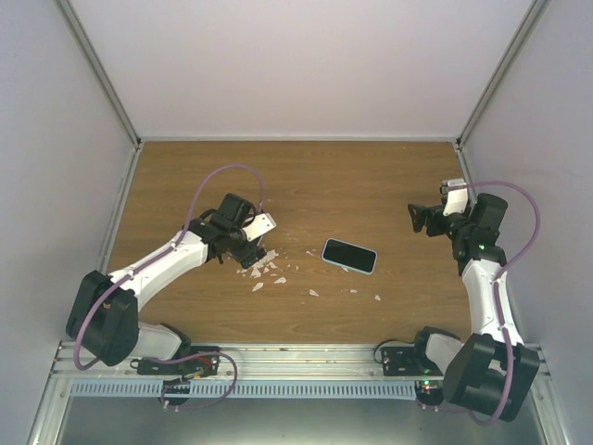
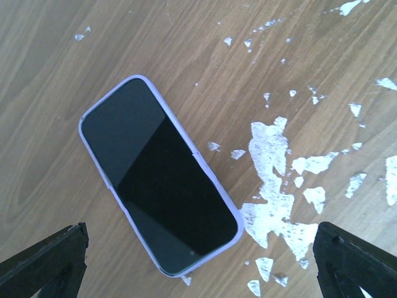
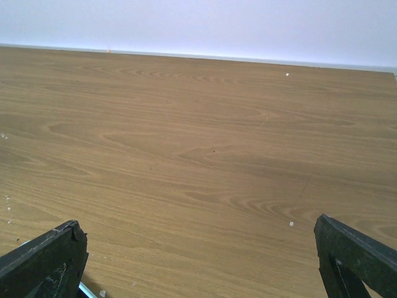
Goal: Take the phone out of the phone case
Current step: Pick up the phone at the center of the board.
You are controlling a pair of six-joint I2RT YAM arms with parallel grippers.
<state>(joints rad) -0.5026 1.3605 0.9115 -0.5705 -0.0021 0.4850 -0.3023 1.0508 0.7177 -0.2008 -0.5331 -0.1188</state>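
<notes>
Top view: high behind the arm bases [image 1: 176,360], looking down on the whole brown wood-grain table [image 1: 371,176]. Left wrist: close, facing straight down at the black-screened phone in a lilac case [image 2: 160,176] and white chipped patches [image 2: 273,180], both also mid-table in top view. Right wrist: low, looking across bare wood to a white wall [image 3: 198,22].

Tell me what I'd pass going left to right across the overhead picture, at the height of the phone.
left hand, open → phone, lying flat on the wood → right hand, open. The white flecks spread under both the left hand and the phone, so they have no clear place in the order.
</notes>
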